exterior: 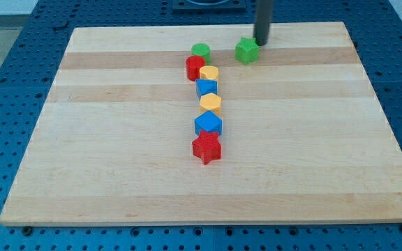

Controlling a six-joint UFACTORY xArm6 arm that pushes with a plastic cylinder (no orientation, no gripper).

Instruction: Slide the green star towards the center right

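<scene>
We see a table [117, 174] of pale wood, its planks showing a straight grain and a smooth, matt finish. Under it lies a blue surface [5, 84] dotted with holes, which looks like metal with a dull sheen. The green star [246, 51] and the red star [206, 148] look like painted, smooth blocks with a matt coat. Our rod [262, 21] looks dark and faintly glossy.

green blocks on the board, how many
2: a green round block at the top of the column of blocks, and the green star to its right, touching my tip. None looks hidden.
</scene>
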